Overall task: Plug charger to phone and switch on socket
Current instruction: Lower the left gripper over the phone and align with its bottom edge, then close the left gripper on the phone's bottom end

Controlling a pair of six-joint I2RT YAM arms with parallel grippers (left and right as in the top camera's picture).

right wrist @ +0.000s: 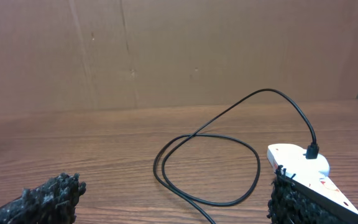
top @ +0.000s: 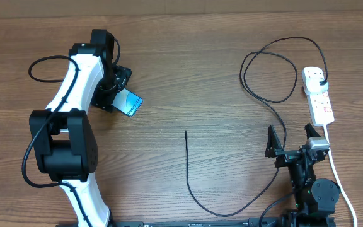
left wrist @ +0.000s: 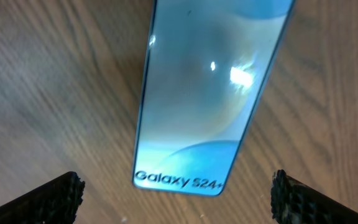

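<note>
Overhead view: the phone [top: 130,103] lies lit, screen up, on the left of the table [top: 194,57], and the left hand [left wrist: 176,204] hangs over its "Galaxy" end with fingers spread wide on either side, touching nothing. The socket [top: 318,94] lies at the right edge with the charger [top: 187,157] plugged into its far end; the cable loops across the table and its free tip rests near the middle, well apart from the phone. The right hand [top: 291,139] sits near the socket's near end, fingers spread wide and empty.

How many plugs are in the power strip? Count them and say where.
1: the white plug sits in the far end of the power strip. None seem hidden overhead.
</note>
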